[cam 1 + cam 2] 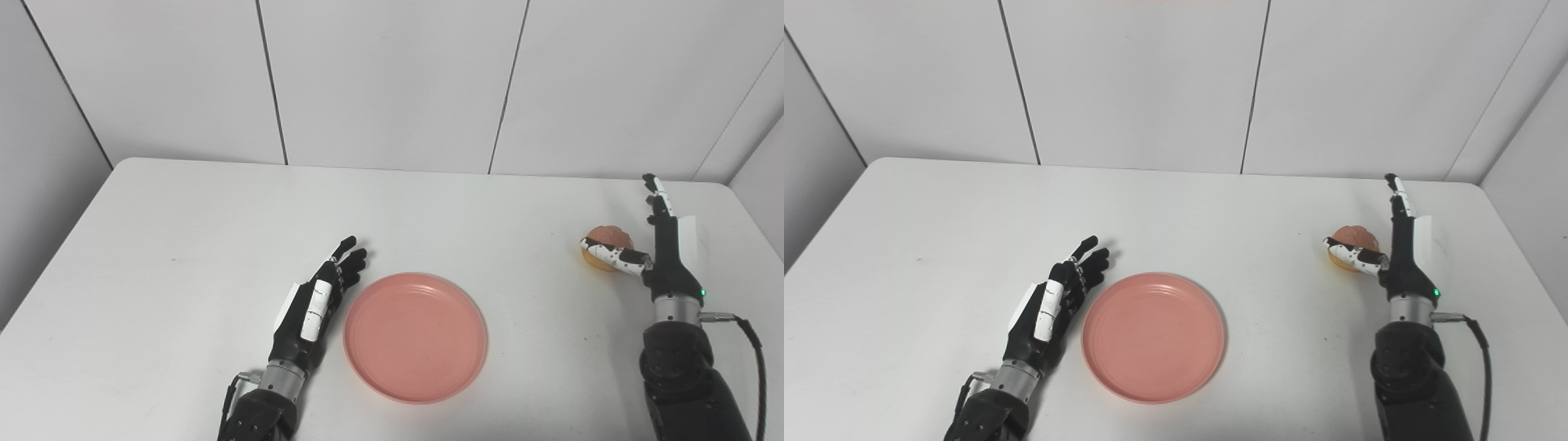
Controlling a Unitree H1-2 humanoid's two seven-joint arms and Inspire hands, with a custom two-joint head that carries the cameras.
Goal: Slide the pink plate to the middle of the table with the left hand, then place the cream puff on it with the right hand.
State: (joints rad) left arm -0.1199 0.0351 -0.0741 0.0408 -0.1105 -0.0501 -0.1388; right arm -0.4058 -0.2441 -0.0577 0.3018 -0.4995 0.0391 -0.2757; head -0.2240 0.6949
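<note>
Pink and empty, the plate [415,337] sits flat near the middle of the white table [184,202], toward the near edge, so the sliding step looks finished. The left hand [318,303] lies just beside the plate's left rim, side-on to the table with its fingers straight and close together, holding nothing; whether it touches the rim I cannot tell.

The step in hand, by my reading, is the pickup. The cream puff [603,245] rests on the table well apart from the plate, far over on the right. The right hand [652,245] stands upright beside it, wrist low and forearm coming in from the bottom edge. Its fingers are spread apart: one points straight up behind the puff, while the thumb [615,257] reaches across the puff's near side. The puff sits between them, but the hand is not clamped on it; any contact at the thumb is too fine to tell.

The next move probably calls for the fingers to curl down over the puff and close gently, since a soft pastry would crush under a hard squeeze. Then comes a lift and a carry leftward to set it on the plate.
</note>
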